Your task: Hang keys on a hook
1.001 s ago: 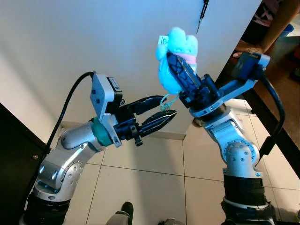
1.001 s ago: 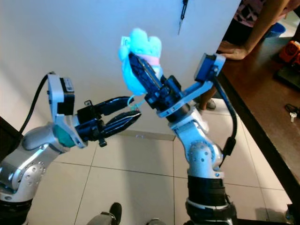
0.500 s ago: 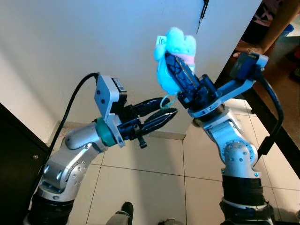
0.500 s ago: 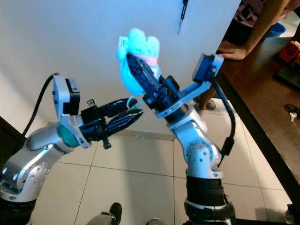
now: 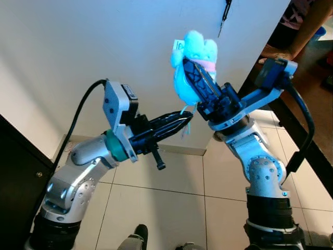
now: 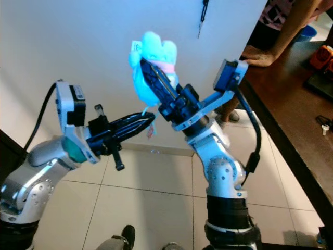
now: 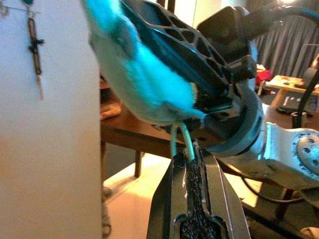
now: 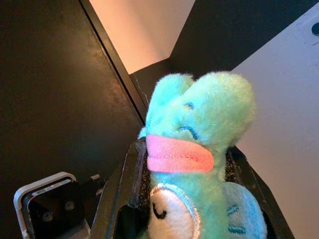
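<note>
Against the white wall, right gripper clamps the turquoise plush keychain, held high and mid-frame. Left gripper pressed together, pinching the keychain's pale green loop just under the plush. Hook sits up the wall, near but above; something dark hangs there, too small to identify. Judgement: loop gripped, lift and hanging not yet done. No legible writing; small tag by the plush unreadable.

Your left gripper has closed its jaws on the cord under the plush; it also rolled slightly.
</note>
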